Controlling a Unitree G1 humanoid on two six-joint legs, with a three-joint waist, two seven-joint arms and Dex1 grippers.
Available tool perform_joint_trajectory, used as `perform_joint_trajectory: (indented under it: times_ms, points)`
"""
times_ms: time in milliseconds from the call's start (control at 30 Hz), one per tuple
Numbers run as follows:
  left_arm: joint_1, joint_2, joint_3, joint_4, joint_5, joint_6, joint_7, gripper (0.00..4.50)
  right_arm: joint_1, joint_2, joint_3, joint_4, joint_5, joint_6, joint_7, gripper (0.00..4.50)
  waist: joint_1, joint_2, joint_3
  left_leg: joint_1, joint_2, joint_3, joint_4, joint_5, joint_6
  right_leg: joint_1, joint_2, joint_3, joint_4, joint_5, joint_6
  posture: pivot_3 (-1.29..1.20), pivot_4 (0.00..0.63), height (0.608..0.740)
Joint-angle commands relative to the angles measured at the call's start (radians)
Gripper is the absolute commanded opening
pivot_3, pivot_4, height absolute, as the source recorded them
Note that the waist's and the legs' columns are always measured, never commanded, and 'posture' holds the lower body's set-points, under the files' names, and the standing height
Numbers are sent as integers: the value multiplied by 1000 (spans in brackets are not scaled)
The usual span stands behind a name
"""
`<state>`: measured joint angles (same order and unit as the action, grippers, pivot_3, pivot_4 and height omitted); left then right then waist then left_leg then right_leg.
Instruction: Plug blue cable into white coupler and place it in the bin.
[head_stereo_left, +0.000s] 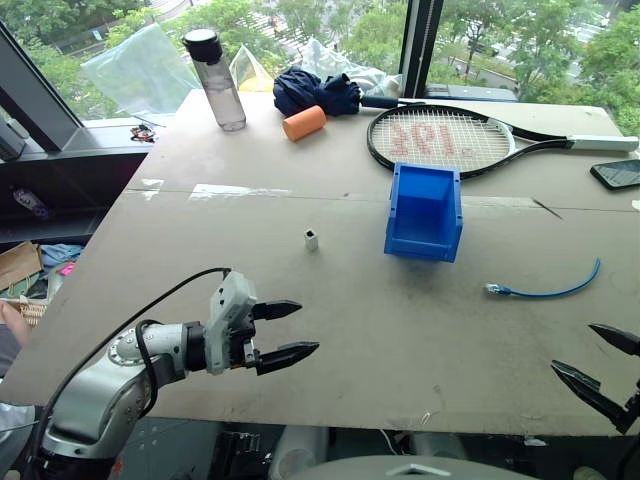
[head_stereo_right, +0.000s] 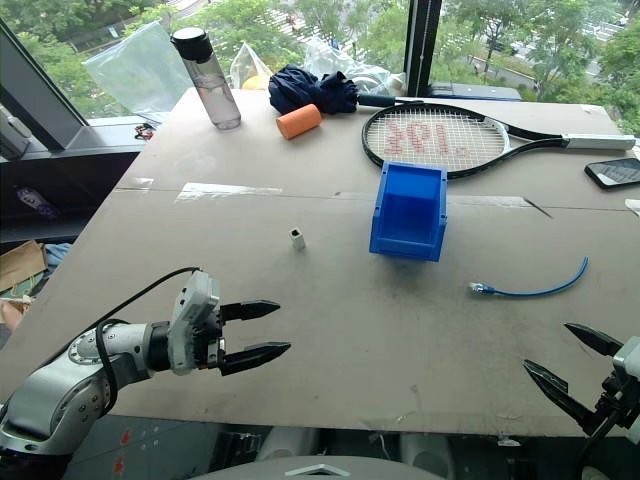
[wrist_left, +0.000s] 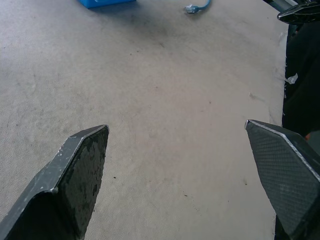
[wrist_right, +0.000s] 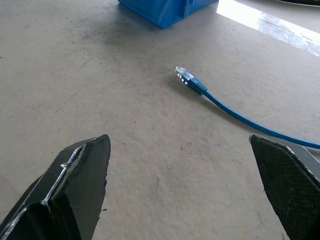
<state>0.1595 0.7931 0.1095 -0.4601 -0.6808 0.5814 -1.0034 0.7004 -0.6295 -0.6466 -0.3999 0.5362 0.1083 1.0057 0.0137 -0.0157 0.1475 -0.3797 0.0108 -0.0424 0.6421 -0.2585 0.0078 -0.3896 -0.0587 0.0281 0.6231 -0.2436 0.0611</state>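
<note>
- Blue cable (head_stereo_left: 548, 289) lies flat on the table (head_stereo_left: 300, 300), in a shallow curve on the robot's right side, with the clear plug (wrist_right: 183, 73) at the end nearer the bin. Nothing touches it.
- White coupler (head_stereo_left: 311, 240) stands alone mid-table, left of the bin (head_stereo_left: 425, 212) and well apart from the cable.
- Bin sits upright between coupler and cable, a bit farther back, and looks empty.
- Left gripper (head_stereo_left: 285, 332) hovers over the near left edge with fingers spread wide, empty.
- Right gripper (head_stereo_left: 598, 366) is at the near right edge, fingers spread, empty, aimed roughly toward the plug.
- Handling guess, cable: light and floppy, so it will sag and swing if lifted mid-length. Best taken right behind the plug, on the blue boot, so the plug stays steerable. The thin jacket could slip in smooth fingers.
- Handling guess, plug: rigid but small, and the latch tab is probably fragile, so squeezing across the tab should be avoided.
- Handling guess, coupler: tiny, hard and very light, so it tips or skids easily. Pinching its side faces keeps the socket opening free.
- Insertion likely needs the coupler held firmly against the push.
- Background clutter (racket (head_stereo_left: 450, 138), bottle (head_stereo_left: 216, 80), phone (head_stereo_left: 617, 174)) is out of the way.
</note>
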Motion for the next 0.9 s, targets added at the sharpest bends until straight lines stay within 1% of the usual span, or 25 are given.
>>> perform_joint_trajectory:
  times_ms: [33,133,167,267,367,433,500,600,667,700,767,833,900]
  points:
    - [-38,-10,19,-39,-49,27,13,4439,-55,-46,-13,-88,43,73,-52,4500,0,0,0,0,0,0,0,0,0,0,0,0,0,0,0,0,150,740]
    - [-94,-28,-15,-62,-49,31,30,4439,-194,-116,66,-149,68,217,-145,4500,-10,-1,1,1,0,2,0,0,0,0,0,2,0,0,0,0,150,740]
    - [-101,-28,-27,-70,-40,28,27,4439,-217,-134,81,-143,71,248,-143,4500,-10,-1,1,1,1,4,2,0,0,0,1,3,1,0,0,0,150,740]
    - [-118,-25,-66,-85,-4,0,9,4439,-305,-235,170,-123,4,366,-176,4500,-2,-3,-1,2,0,7,2,0,1,1,1,2,1,1,-2,0,150,740]
    - [-135,-25,-104,-102,23,-21,1,4439,-452,-293,269,-55,34,501,-183,4500,1,-4,0,-1,-2,7,2,-1,1,-1,3,1,0,3,-4,0,150,740]
    - [-144,-26,-128,-115,42,-38,-6,4439,-535,-336,363,4,-30,525,-175,4500,1,-4,0,-2,-3,7,2,-1,2,-1,3,1,-1,3,-4,0,150,740]
    - [-151,-30,-141,-124,46,-42,-4,4439,-603,-358,432,51,-50,557,-157,4500,1,-5,1,-1,-3,7,2,-1,2,0,3,2,-1,3,-4,0,150,740]
    - [-161,-37,-162,-128,57,-52,-3,4439,-710,-370,538,154,-110,557,-129,4500,-1,-4,1,-1,-3,7,2,-1,2,0,3,1,-1,3,-4,0,150,740]
    - [-168,-48,-176,-124,68,-62,4,4439,-790,-357,617,268,-167,513,-93,4500,-2,-4,1,0,-3,8,3,-1,2,0,3,2,-1,3,-4,0,150,740]
    - [-169,-51,-179,-124,70,-62,5,4500,-817,-349,643,311,-186,491,-78,4111,-3,-4,1,-1,-3,8,3,-1,2,0,3,2,-1,3,-4,0,150,740]
    - [-169,-54,-181,-128,66,-59,7,4500,-852,-334,671,371,-211,461,-62,3734,-3,-4,0,-1,-3,8,3,-1,2,0,4,2,-1,3,-4,0,150,740]
    - [-168,-55,-181,-129,68,-61,10,4500,-883,-321,702,420,-236,435,-35,2664,-3,-6,0,0,-3,8,4,-1,2,0,4,2,0,3,-4,0,150,740]
    - [-171,-55,-180,-128,70,-62,12,4500,-897,-315,718,450,-255,410,-13,1700,-6,-7,-1,0,-2,8,4,-1,2,1,5,2,1,3,-4,0,150,740]
